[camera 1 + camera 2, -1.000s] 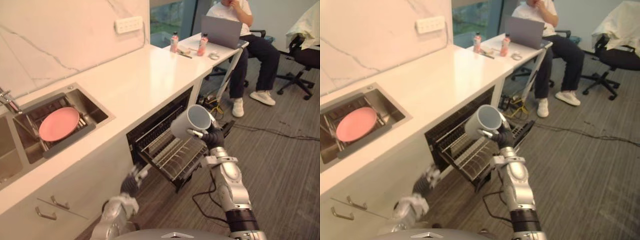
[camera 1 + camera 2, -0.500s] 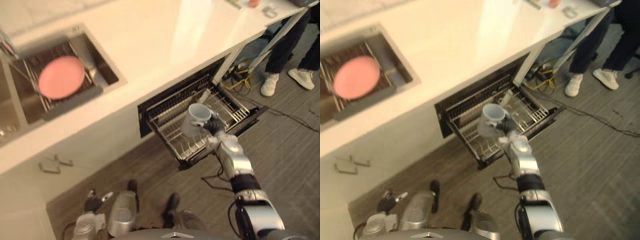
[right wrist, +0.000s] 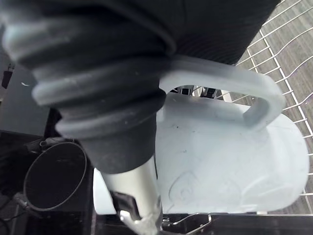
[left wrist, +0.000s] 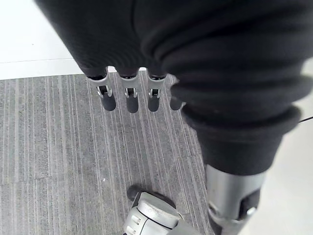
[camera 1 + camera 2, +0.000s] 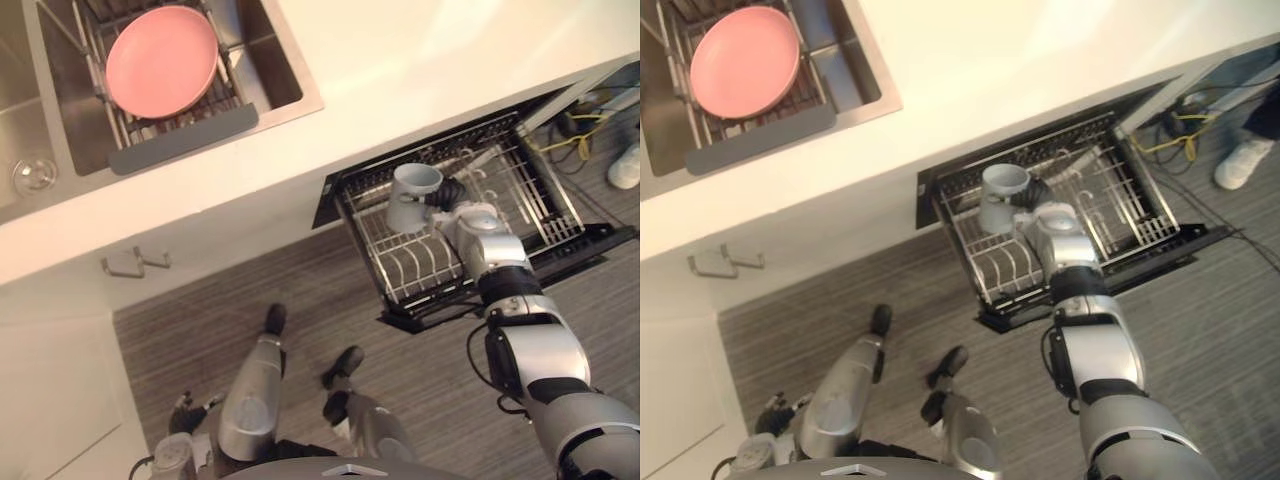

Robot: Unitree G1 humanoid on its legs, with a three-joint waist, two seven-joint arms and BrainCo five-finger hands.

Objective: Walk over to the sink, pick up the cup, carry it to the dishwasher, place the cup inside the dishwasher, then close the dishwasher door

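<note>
A pale blue cup [image 5: 411, 196] stands upright in the air, mouth up, over the back left corner of the pulled-out wire rack [image 5: 520, 200] of the dishwasher. My right hand [image 5: 450, 194] is shut on it from the side. In the right wrist view the cup [image 3: 230, 152] shows its looped handle close against the hand's dark cover, with rack wires behind it. My left hand [image 4: 128, 100] hangs low over the carpet with straight fingers and holds nothing.
The dishwasher door [image 5: 600, 245] lies folded down under the rack. The white counter [image 5: 400, 70] runs above it, and a pink plate [image 5: 160, 60] lies in the sink [image 5: 285, 80]. A person's white shoe [image 5: 628, 165] and yellow cables [image 5: 590, 120] are at the right.
The camera has tilted down, so the whole picture has shifted. My right hand has brought the cup from in front of the dishwasher to just over the rack's back left corner.
</note>
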